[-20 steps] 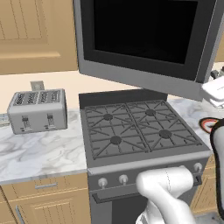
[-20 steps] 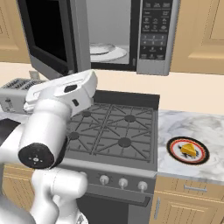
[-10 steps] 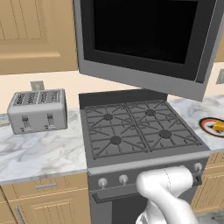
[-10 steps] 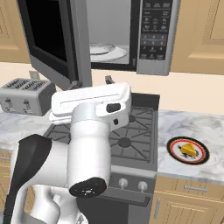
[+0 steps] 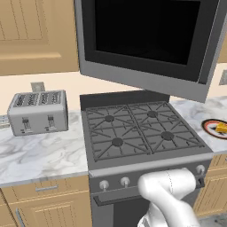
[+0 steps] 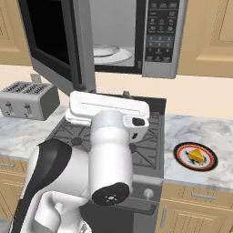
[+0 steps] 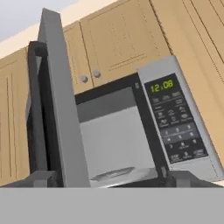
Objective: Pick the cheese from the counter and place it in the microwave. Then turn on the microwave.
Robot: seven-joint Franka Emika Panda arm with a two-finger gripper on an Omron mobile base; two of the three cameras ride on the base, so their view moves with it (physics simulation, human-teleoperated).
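Note:
The cheese (image 6: 196, 155) (image 5: 220, 127), a small yellow wedge, lies on a round dark plate with a red rim (image 6: 182, 157) on the marble counter (image 6: 200, 132) right of the stove. The microwave (image 6: 159, 34) (image 7: 175, 122) hangs above the stove with its black glass door (image 6: 50, 36) (image 5: 146, 31) (image 7: 59, 109) swung wide open, and a white turntable (image 6: 111, 53) (image 7: 118, 174) shows inside. My gripper (image 7: 113, 179) is open, its two tips far apart with nothing between them, and it points up at the microwave's opening. It is well left of the cheese and apart from it.
A black gas stove with grates (image 5: 133, 128) sits directly under the microwave. A silver four-slot toaster (image 5: 37, 111) (image 6: 27, 98) stands on the counter at the left. The open door juts out over the stove's left half. Wooden cabinets flank the microwave.
The arm has swung: its hand has left the right edge of the left base view and moved right, towards the centre, in the right base view. The cheese and plate have stayed put.

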